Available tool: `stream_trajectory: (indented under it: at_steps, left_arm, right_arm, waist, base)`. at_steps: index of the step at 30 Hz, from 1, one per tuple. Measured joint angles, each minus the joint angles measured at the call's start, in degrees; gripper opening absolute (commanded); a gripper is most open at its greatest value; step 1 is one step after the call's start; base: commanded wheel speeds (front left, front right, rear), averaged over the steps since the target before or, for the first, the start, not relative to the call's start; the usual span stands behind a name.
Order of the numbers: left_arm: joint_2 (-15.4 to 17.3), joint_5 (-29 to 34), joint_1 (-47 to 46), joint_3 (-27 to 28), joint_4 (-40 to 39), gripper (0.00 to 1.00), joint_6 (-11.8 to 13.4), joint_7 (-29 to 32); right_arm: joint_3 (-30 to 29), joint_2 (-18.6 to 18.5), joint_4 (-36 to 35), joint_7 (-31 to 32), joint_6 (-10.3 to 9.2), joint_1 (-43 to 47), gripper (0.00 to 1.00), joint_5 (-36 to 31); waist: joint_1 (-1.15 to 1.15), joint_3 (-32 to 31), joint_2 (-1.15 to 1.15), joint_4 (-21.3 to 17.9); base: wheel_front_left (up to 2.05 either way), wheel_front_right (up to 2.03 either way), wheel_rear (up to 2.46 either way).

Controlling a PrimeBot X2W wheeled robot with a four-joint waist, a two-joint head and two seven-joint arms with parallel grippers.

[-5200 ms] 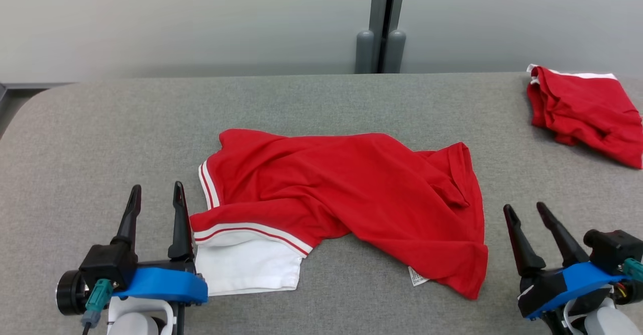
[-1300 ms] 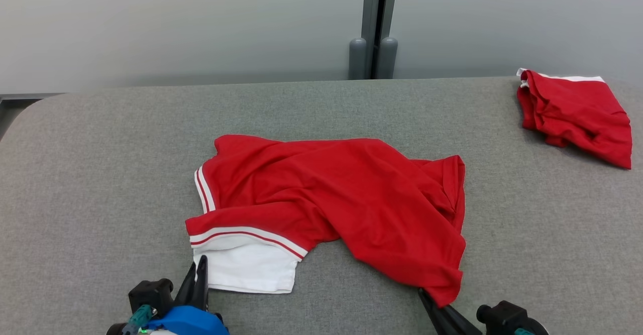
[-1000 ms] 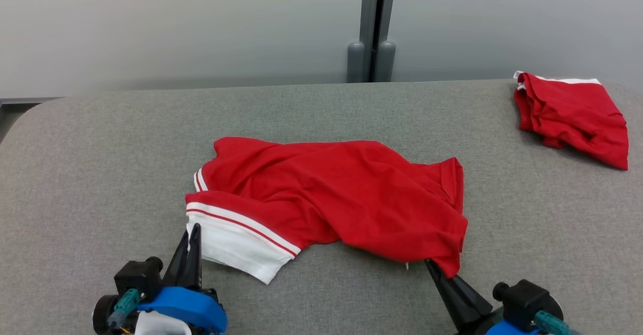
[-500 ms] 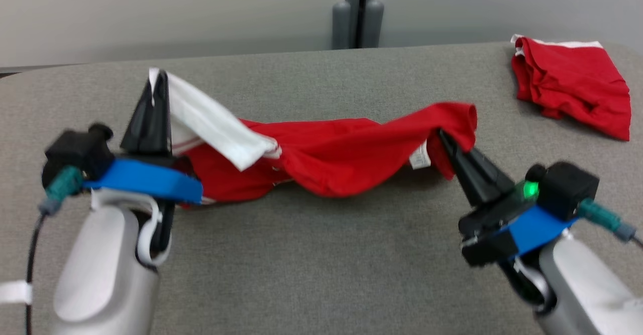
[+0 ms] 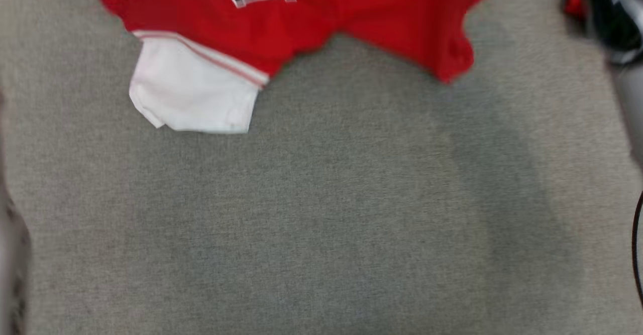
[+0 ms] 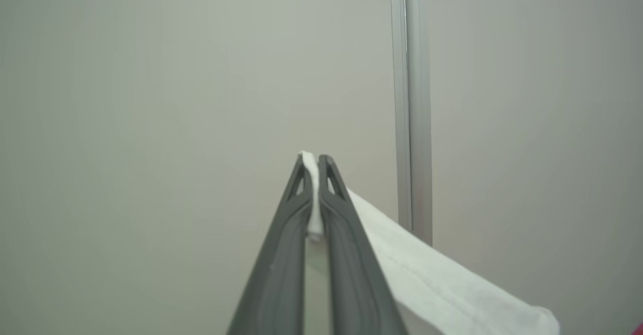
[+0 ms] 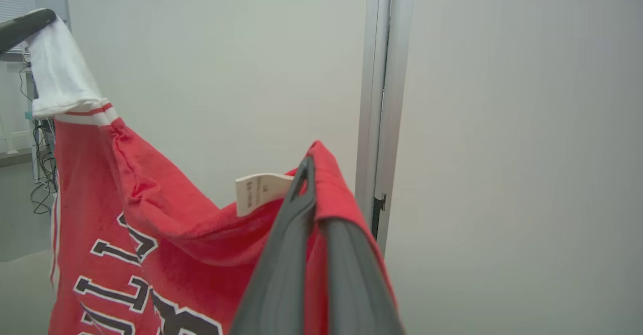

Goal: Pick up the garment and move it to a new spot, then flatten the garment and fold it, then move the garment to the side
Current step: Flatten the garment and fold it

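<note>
Head camera looked steeply down at table (image 5: pixel 321 224), blurred, wrist cameras faced wall (image 6: pixel 150 74) and post (image 6: pixel 412 99), close up, all three shared garment (image 5: pixel 321 8).

The shirt (image 5: pixel 311 13) is soft red cloth, not shiny, with a white cloth sleeve (image 5: pixel 193 94) and flat black and white letters (image 7: pixel 176 317) printed on it. Its small white tag (image 7: pixel 258 190) is thin and smooth. The table cover (image 5: pixel 321 214) is gray, rough, woven cloth. The left gripper (image 6: pixel 313 161) and right gripper (image 7: pixel 312 166) are dark and dull, maybe plastic. The wall (image 6: pixel 150 74) is smooth and dull. The post (image 6: pixel 412 99) is smooth gray metal with a little shine.
</note>
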Motion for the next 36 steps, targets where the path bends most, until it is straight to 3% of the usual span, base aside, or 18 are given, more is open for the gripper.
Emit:
stream_trajectory:
  at_steps: [9, 17, 23, 28, 35, 36]
  left_arm:
    - [1.11, -0.12, -22.45, -3.8, 11.5, 0.0, 0.0, -2.61]
    - [0.88, -1.8, -25.18, -7.22, 16.19, 0.0, -0.01, -4.82]
    - [0.63, -3.53, -16.44, -7.04, 16.17, 0.0, 0.34, -6.93]
    - [0.88, -5.0, -4.04, -6.16, 13.16, 0.0, 1.72, -8.68]
    - [1.98, -7.84, 19.29, -1.55, 2.7, 0.0, 5.75, -9.87]
    - [1.98, -7.84, 19.29, -1.55, 2.7, 0.0, 5.75, -9.87]
  right_arm:
    - [-1.03, -0.48, 13.97, -0.99, 0.0, -19.26, 0.0, 3.94]
    - [4.38, -1.82, 19.69, -2.0, 0.0, -23.65, 0.0, 5.25]
    - [11.09, -2.6, 20.94, -3.38, 0.0, -20.13, 0.0, 8.12]
    - [16.44, -3.59, 19.52, -5.65, 0.0, -12.81, 0.0, 10.2]
    - [22.4, -6.02, 12.7, -7.1, 0.01, 3.31, 0.0, 12.16]
    - [22.4, -6.02, 12.7, -7.1, 0.01, 3.31, 0.0, 12.16]
  waist:
    - [0.0, 3.49, 0.0, 1.63]
    - [-0.01, 3.4, 0.0, 2.69]
    - [-0.02, 4.01, 0.0, 2.86]
    - [-0.02, 3.9, 0.0, 2.72]
    - [-0.03, 0.28, 0.0, 3.05]
    - [-0.03, 0.28, 0.0, 3.05]
  base:
    - [0.0, 0.0, 0.0]
    - [0.0, 0.0, 0.0]
    - [0.0, 0.0, 0.0]
    - [0.0, 0.0, 0.0]
    - [0.0, 0.0, 0.0]
    - [0.0, 0.0, 0.0]
